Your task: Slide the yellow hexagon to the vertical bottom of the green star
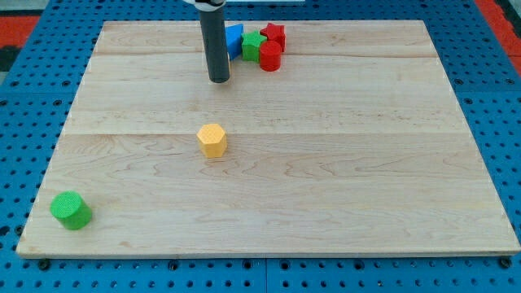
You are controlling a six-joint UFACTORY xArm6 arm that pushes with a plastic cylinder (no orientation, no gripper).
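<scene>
The yellow hexagon lies near the board's middle, a little to the view's left. The green star sits at the view's top centre, wedged between a blue block on its left, a red star on its upper right and a red cylinder on its lower right. My tip touches the board just below and left of the blue block, well above the yellow hexagon and apart from it.
A green cylinder stands near the board's bottom left corner. The wooden board rests on a blue perforated table; its edges lie close to all sides of the view.
</scene>
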